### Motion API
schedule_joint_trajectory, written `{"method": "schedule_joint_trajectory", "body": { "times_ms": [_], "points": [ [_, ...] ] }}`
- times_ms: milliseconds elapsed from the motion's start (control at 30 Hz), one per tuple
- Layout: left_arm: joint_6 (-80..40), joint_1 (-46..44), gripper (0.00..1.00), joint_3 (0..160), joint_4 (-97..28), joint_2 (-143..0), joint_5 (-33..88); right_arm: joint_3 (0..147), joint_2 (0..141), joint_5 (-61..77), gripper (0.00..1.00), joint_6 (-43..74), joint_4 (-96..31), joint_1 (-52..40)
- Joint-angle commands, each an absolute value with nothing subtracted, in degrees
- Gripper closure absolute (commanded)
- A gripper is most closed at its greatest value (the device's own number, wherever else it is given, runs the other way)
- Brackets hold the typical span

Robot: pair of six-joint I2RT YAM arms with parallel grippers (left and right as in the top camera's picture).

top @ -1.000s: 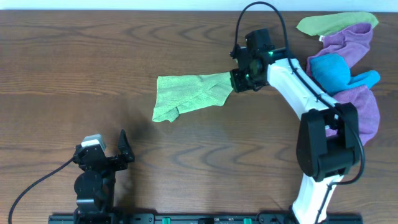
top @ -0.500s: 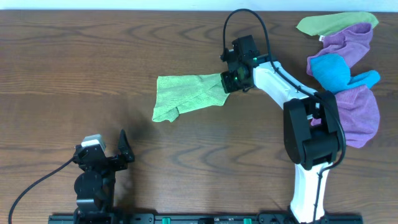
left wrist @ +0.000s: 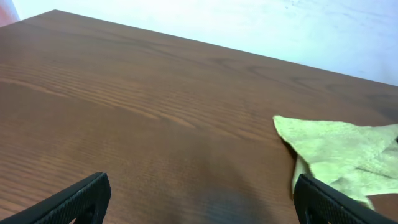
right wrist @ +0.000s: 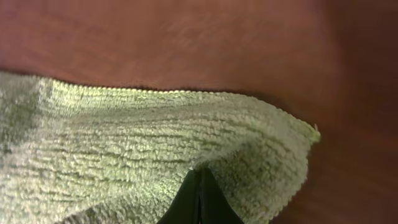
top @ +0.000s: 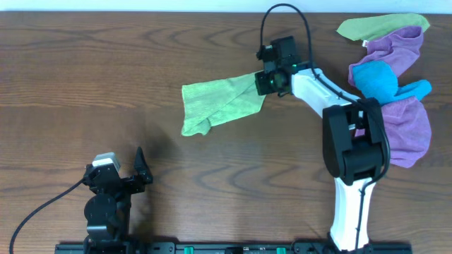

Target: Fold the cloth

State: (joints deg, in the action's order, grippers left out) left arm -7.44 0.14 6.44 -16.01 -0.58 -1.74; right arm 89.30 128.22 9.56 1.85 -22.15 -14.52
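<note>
A light green cloth point(top: 215, 102) lies crumpled on the brown table, with its right edge lifted. My right gripper point(top: 267, 83) is shut on that right edge. In the right wrist view the closed fingertips point(right wrist: 199, 186) pinch the green cloth point(right wrist: 124, 149), which fills the lower frame. My left gripper point(top: 127, 169) is open and empty near the table's front left. Its view shows its two fingers wide apart point(left wrist: 199, 202) and the cloth point(left wrist: 339, 152) far to the right.
A pile of cloths sits at the back right: a purple one point(top: 409, 113), a blue one point(top: 381, 81) and another green one point(top: 378, 27). The right arm point(top: 353, 141) stretches from the front edge to the cloth.
My right gripper has moved back and slightly right with the cloth's edge, lifting it. The cloth has been dragged and turned, so its left part now sits a little further right.
</note>
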Motion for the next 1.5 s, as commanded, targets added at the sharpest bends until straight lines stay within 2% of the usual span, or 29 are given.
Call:
{"method": "schedule_joint_trajectory", "body": {
  "times_ms": [0, 200, 367, 433, 500, 567, 700, 867, 967, 1067, 1133, 1200, 1233, 1267, 1467],
  "points": [
    [-6.59, -0.03, 0.05, 4.97, -16.34, -0.27, -1.89, 89.14, 132.14, 5.54, 0.99, 4.49, -20.12, -11.79],
    [-6.59, -0.03, 0.05, 4.97, -16.34, -0.27, -1.91, 89.23, 132.38, 5.34, 0.99, 5.74, -11.73, -9.19],
    [-6.59, -0.03, 0.05, 4.99, -16.34, -0.27, -1.91, 90.21, 132.40, 5.34, 0.99, 5.74, -9.43, -8.10],
    [-6.59, -0.03, 0.05, 4.97, -16.34, -0.27, -1.91, 91.59, 132.18, 5.37, 0.78, 5.74, -10.50, -8.12],
    [-6.59, -0.03, 0.05, 4.97, -16.34, -0.27, -1.91, 93.51, 131.46, 5.37, 0.51, 5.74, -13.13, -8.23],
    [-6.59, -0.03, 0.05, 4.97, -16.34, -0.27, -1.91, 96.01, 130.06, 5.37, 0.41, 5.67, -16.73, -8.43],
    [-6.59, -0.03, 0.05, 4.97, -16.34, -0.27, -1.91, 99.94, 126.78, 5.37, 0.32, 5.23, -22.11, -8.43],
    [-6.59, -0.03, 0.05, 4.97, -16.34, -0.27, -1.91, 102.02, 120.18, 5.37, 0.36, 5.06, -29.56, -8.71],
    [-6.59, -0.03, 0.05, 4.97, -16.34, -0.27, -1.91, 102.02, 116.53, 5.34, 0.27, 4.01, -34.00, -9.15],
    [-6.59, -0.03, 0.05, 4.97, -16.34, -0.27, -1.91, 102.02, 114.19, 4.43, 0.25, 3.05, -37.15, -9.41],
    [-6.59, -0.03, 0.05, 4.99, -16.34, -0.27, -1.91, 102.02, 113.84, 4.97, 0.31, 2.92, -39.33, -9.43],
    [-6.59, -0.03, 0.05, 4.97, -16.34, -0.27, -1.91, 102.02, 113.78, 7.27, 0.47, 2.66, -43.68, -9.78],
    [-6.59, -0.03, 0.05, 4.97, -16.34, -0.27, -1.91, 102.00, 113.80, 8.43, 0.65, 1.69, -46.06, -10.20],
    [-6.59, -0.03, 0.05, 4.97, -16.34, -0.27, -1.91, 102.00, 113.80, 8.93, 0.99, 0.60, -49.32, -11.14],
    [-6.59, -0.03, 0.05, 4.97, -16.34, -0.27, -1.91, 101.19, 113.80, 4.29, 0.98, -3.09, -57.69, -17.10]
  ]
}}
